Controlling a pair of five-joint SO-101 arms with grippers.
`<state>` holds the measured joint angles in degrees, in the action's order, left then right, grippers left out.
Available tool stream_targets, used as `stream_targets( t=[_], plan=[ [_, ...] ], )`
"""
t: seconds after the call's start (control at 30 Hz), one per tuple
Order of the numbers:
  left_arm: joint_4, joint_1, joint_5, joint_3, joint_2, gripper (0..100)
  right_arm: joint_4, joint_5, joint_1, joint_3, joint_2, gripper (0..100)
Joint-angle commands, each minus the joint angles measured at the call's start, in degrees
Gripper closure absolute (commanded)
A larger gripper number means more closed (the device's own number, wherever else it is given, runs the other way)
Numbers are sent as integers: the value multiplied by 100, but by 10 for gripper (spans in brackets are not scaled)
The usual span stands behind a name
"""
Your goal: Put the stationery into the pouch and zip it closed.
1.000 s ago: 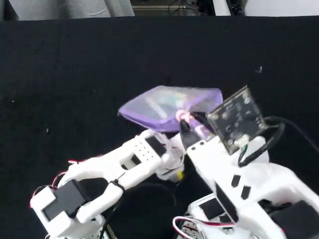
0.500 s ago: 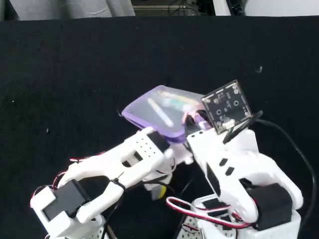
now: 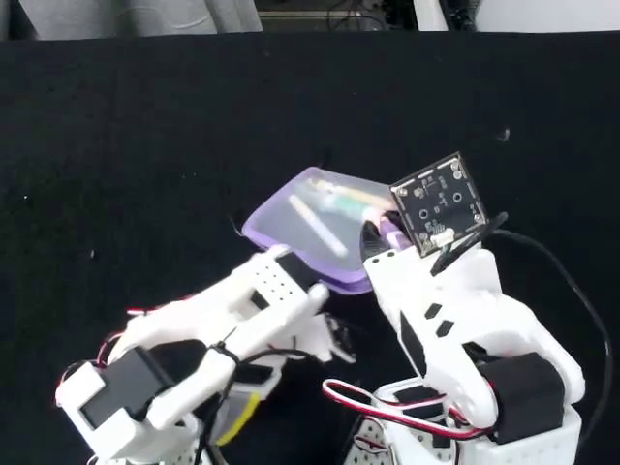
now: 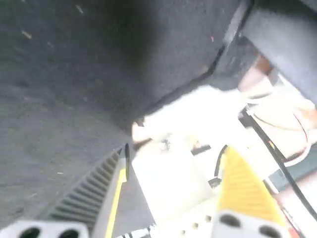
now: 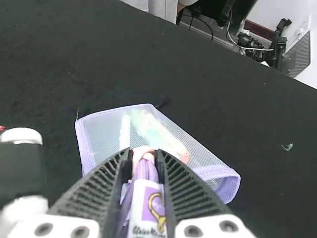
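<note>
The translucent purple pouch (image 3: 305, 225) is held up above the black table, with a white pen (image 3: 325, 232) and a green item (image 3: 344, 199) visible inside it. My right gripper (image 3: 373, 234) sits at the pouch's near end. In the right wrist view my right gripper (image 5: 143, 157) is shut on the pink zipper pull (image 5: 144, 154) and purple tab, with the pouch (image 5: 111, 131) just beyond it. My left gripper (image 3: 240, 412) hangs low near the arm bases, apart from the pouch. In the left wrist view my left gripper (image 4: 173, 153) is open, ribbed and yellow jaws wide apart with nothing held.
Black cloth covers the table (image 3: 145, 145), with free room to the left, right and far side of the pouch. Both arm bases and their red and black cables (image 3: 387, 412) crowd the near edge. Room clutter lies beyond the far edge (image 5: 237, 29).
My left arm has pulled back from the pouch toward its base and risen slightly. The right arm moved only a little and stays shut on the zipper pull; the pouch shifted slightly.
</note>
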<state>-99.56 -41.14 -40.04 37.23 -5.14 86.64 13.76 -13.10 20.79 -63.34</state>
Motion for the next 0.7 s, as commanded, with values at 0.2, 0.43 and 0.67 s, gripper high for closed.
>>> stream_targets(
  t=[0.2, 0.43, 0.67],
  plan=[
    [-70, 2422, -457, -725, -211, 766, -158, 26, 273, 4, -22, 987],
    [-70, 3582, -396, -2580, -211, 920, -211, 26, 290, -4, -22, 987],
    [-70, 3512, -9, -3635, -1064, 915, -255, 26, 290, 4, -13, 987]
  ],
)
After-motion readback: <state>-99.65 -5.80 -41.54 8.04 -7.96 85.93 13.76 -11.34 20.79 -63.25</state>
